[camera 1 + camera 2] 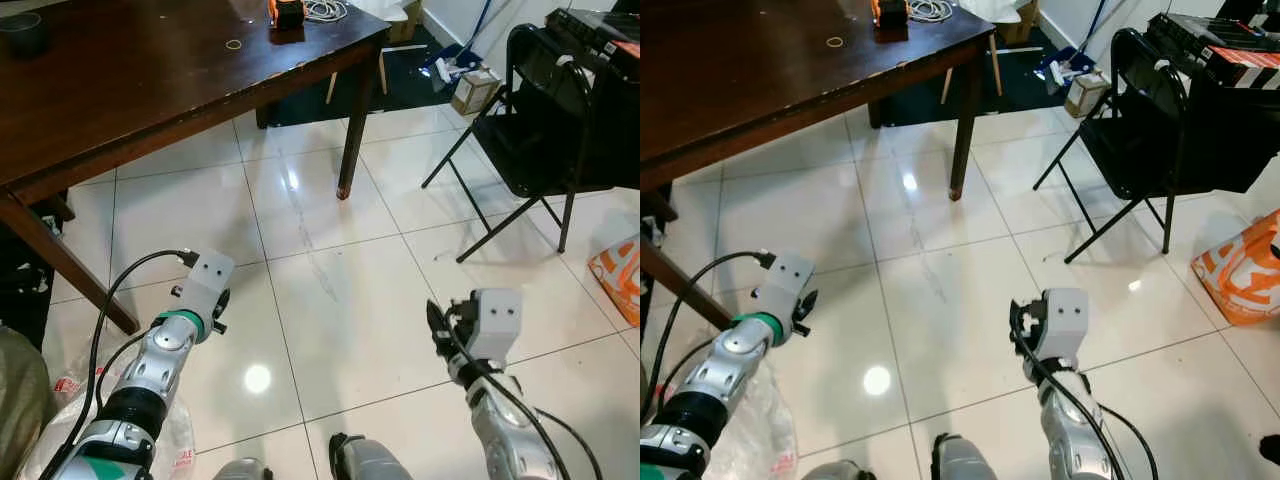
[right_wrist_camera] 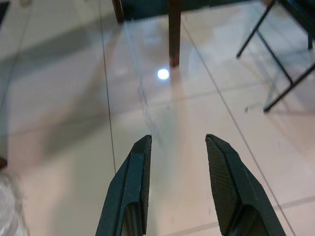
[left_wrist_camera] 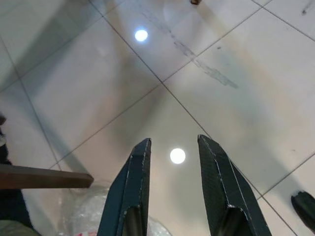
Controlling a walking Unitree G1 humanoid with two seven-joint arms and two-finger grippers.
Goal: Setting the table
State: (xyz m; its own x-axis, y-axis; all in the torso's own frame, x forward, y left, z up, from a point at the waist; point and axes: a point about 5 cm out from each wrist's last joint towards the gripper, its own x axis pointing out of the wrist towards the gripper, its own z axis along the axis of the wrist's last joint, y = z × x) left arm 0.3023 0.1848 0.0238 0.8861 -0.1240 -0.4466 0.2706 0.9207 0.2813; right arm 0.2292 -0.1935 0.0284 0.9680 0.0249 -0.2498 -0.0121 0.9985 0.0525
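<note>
- far left, a dark wooden table (image 1: 150,70) fills the upper corner of the room, with a small dark cup (image 1: 22,32) near its far left edge, a little ring (image 1: 233,44) lying on the top, and an orange-and-black gadget (image 1: 287,13) beside a coil of white cable (image 1: 325,9) at its far end.
- low on the left, crumpled clear plastic (image 1: 175,440) lies on the white tiled floor (image 1: 330,280) by the table leg.
- the left gripper (image 3: 174,189) hangs low over the tiles, fingers spread with nothing between them (just a lamp reflection on the floor).
- the right gripper (image 2: 177,184) hangs likewise over bare tile, fingers apart and holding nothing, pointing toward a table leg (image 2: 174,29).
- to the right stands a black folding chair (image 1: 530,120), loaded with dark equipment.
- beyond it, a small cardboard box (image 1: 475,92) sits on the floor.
- far right, an orange-and-white bag (image 1: 1240,270) rests on the tiles.
</note>
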